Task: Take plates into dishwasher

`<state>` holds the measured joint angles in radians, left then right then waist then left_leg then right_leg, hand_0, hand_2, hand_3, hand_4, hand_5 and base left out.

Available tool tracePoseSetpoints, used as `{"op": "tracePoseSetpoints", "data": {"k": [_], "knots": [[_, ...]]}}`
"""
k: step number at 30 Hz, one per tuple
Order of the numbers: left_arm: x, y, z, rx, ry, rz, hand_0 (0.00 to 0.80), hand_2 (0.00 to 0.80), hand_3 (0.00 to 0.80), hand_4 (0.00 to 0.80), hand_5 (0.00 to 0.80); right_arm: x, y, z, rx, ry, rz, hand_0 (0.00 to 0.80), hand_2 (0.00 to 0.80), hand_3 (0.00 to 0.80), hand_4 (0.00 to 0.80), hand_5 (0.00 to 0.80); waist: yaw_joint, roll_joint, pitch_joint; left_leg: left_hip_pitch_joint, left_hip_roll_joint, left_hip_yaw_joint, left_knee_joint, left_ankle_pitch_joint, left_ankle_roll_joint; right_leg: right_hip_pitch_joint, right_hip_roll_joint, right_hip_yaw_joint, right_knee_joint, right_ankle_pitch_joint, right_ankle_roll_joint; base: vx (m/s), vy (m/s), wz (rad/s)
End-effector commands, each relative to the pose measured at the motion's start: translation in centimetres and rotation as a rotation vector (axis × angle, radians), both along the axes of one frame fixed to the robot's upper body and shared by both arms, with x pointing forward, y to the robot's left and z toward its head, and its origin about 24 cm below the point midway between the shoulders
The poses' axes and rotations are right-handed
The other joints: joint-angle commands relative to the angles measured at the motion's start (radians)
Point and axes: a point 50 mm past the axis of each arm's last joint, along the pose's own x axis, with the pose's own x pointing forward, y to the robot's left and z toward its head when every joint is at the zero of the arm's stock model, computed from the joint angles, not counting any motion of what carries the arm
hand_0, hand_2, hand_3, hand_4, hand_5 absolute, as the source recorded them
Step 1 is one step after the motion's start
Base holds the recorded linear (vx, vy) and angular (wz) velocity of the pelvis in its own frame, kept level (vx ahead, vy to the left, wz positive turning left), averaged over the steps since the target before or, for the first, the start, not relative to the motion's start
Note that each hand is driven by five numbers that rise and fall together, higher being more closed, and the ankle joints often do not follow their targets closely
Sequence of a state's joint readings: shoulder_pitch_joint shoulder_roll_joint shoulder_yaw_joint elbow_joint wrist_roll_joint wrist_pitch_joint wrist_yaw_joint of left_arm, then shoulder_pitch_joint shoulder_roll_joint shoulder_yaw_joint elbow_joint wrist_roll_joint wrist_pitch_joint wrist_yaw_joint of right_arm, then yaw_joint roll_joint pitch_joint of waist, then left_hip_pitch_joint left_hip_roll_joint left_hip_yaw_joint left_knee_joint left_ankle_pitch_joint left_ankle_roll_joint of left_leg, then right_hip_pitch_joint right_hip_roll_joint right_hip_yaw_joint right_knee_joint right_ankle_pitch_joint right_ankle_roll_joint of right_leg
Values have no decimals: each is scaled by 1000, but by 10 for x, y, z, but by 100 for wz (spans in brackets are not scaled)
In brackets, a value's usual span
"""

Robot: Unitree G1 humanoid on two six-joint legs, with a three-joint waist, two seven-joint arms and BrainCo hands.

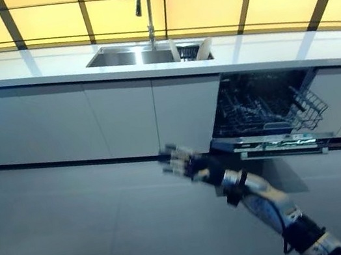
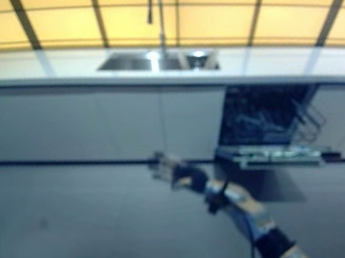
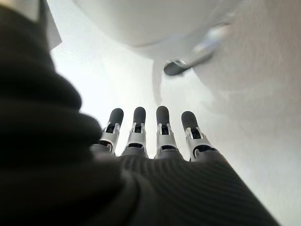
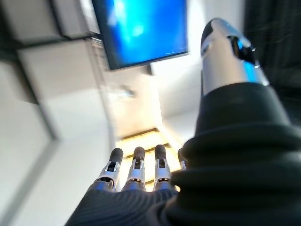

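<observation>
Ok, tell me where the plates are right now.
In the left eye view the plates stand upright at the right end of the sink, right of the tap and above the open dishwasher; neither hand holds one.

1. A counter [image 1: 28, 67] runs across the back, with cabinets [image 1: 90, 118] below it.
2. A sink [image 1: 135, 56] is set in the counter; a tap [image 1: 144, 3] stands behind it.
3. Plates [image 1: 203, 49] stand at the sink's right end.
4. The dishwasher [image 1: 262, 104] sits under the counter, right of the sink, door [image 1: 279, 143] down, rack [image 1: 309, 106] drawn out.
</observation>
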<state>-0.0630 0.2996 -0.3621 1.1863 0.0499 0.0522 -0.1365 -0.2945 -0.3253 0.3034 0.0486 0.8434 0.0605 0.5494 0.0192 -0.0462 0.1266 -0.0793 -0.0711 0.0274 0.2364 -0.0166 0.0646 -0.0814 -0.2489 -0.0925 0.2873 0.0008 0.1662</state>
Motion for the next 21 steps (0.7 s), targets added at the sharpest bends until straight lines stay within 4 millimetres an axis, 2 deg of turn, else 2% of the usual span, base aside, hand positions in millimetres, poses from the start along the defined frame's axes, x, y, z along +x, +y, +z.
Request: {"op": "tracePoseSetpoints", "data": {"k": [1,4,5,6,8,10,12,14,15,17,18,19,20,21], "knots": [[-10,16,1,57,54,-39,0,0,0,0,0,21,-12,88,182,-244,-94,0,0,0,0,0,23,26,27,213,-17,-44,-269,-36,4,-79,35,-18,168,218,-22,194,9,15],[-15,22,1,69,67,-28,0,0,0,0,0,29,-21,109,191,-296,-184,0,0,0,0,0,17,11,30,237,-31,-56,-269,-58,-1,-83,79,-40,19,197,-23,242,-60,11],[-23,24,-1,77,83,-17,0,0,0,0,0,34,-30,120,184,-336,-255,0,0,0,0,0,10,0,25,253,-48,-73,-269,-70,-5,-95,118,-49,-102,175,-23,325,-81,-11],[-26,24,-1,78,89,-15,0,0,0,0,0,34,-32,123,177,-352,-273,0,0,0,0,0,7,2,27,263,-48,-81,-271,-75,-6,-91,132,-55,-136,173,-23,451,-100,-19],[-37,24,-4,87,117,-17,0,0,0,0,0,40,-44,144,154,-419,-375,0,0,0,0,0,-14,3,25,309,-66,-119,-277,-88,-5,-149,189,-59,-271,206,-15,516,-104,-17],[-40,26,-4,88,127,-13,0,0,0,0,0,39,-52,156,151,-460,-423,0,0,0,0,0,-33,8,29,339,-75,-153,-266,-103,4,-192,211,-42,-302,228,-17,514,-105,7],[-40,27,-4,79,126,-7,0,0,0,0,0,37,-59,167,141,-517,-481,0,0,0,0,0,-45,9,29,362,-82,-177,-243,-134,12,-214,210,-33,-304,249,-20,499,-113,41],[-43,27,-4,65,130,-9,0,0,0,0,0,33,-69,180,138,-578,-551,0,0,0,0,0,-61,9,21,395,-86,-183,-201,-194,16,-230,191,-32,-268,279,-26,650,-185,55],[-47,26,-5,67,130,1,0,0,0,0,0,31,-74,186,141,-609,-579,0,0,0,0,0,-68,11,8,417,-84,-180,-180,-232,13,-213,179,-41,-266,268,-29,704,-233,64],[-56,25,-7,60,140,38,0,0,0,0,0,28,-73,193,135,-627,-600,0,0,0,0,0,-74,23,-25,464,-60,-140,-139,-247,-29,-173,168,-70,-230,236,-41,650,-228,54],[-60,23,-8,43,148,48,0,0,0,0,0,26,-70,195,131,-629,-599,0,0,0,0,0,-80,38,-47,487,-38,-114,-102,-202,-64,-151,166,-95,-222,220,-52,507,-187,17],[-62,21,-8,34,149,47,0,0,0,0,0,25,-68,195,125,-629,-596,0,0,0,0,0,-83,46,-59,488,-23,-99,-75,-146,-87,-134,169,-100,-224,210,-61,512,-213,-13],[-62,17,-9,16,142,39,0,0,0,0,0,23,-64,195,113,-629,-595,0,0,0,0,0,-85,64,-73,480,5,-81,-14,-48,-122,-96,187,-103,-233,190,-81,401,-208,-8],[-61,14,-10,6,129,41,0,0,0,0,0,22,-61,193,111,-633,-593,0,0,0,0,0,-87,57,-79,443,5,-69,58,47,-144,-62,184,-93,-251,183,-96,485,-262,6]]}}
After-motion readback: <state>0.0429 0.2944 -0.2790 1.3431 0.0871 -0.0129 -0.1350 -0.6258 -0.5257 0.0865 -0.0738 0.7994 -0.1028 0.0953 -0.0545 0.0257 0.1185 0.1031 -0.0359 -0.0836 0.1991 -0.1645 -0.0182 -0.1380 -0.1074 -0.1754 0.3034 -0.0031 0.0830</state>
